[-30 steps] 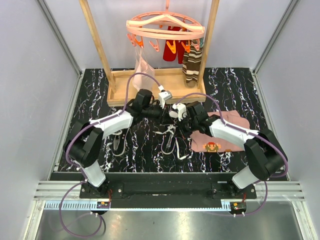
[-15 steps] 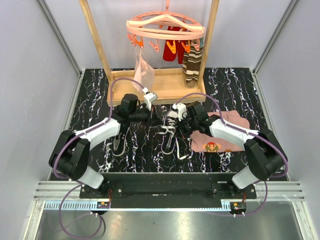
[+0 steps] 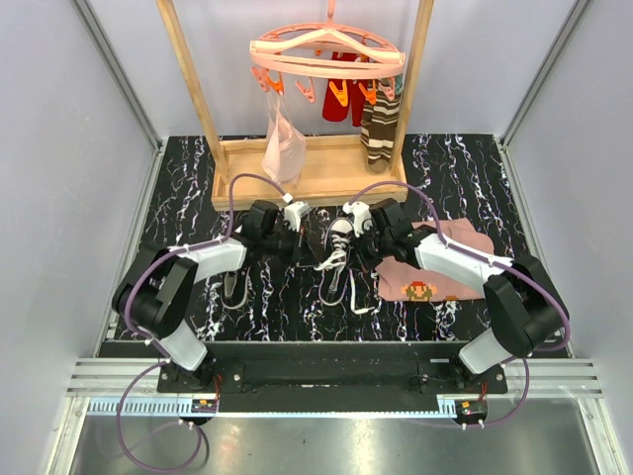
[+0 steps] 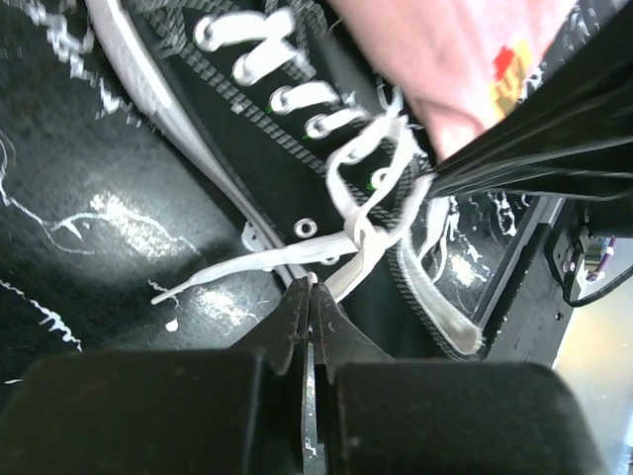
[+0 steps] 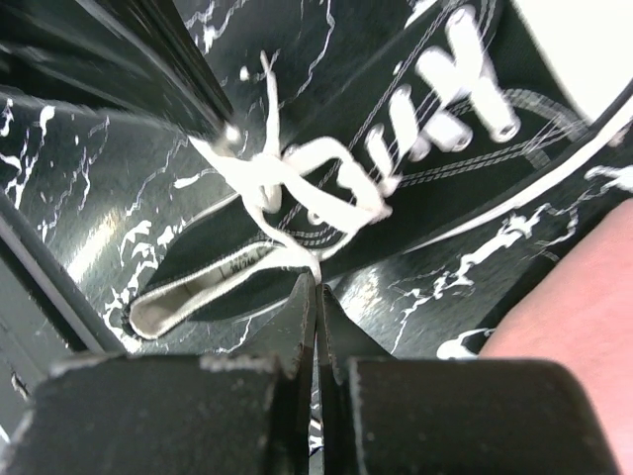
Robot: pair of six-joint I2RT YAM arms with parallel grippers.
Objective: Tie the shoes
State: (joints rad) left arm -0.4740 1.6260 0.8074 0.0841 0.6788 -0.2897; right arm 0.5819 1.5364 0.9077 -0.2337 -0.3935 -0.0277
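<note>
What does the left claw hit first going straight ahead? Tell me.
The white lace: it lies right at the tips of the shut left claw, seemingly pinched there. Just behind it is the black shoe. Depth is hard to judge.

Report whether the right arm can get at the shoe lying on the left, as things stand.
Probably not. The right end effector is shut on a lace of the middle shoe, and the left shoe lies beyond that, partly under the left arm.
</note>
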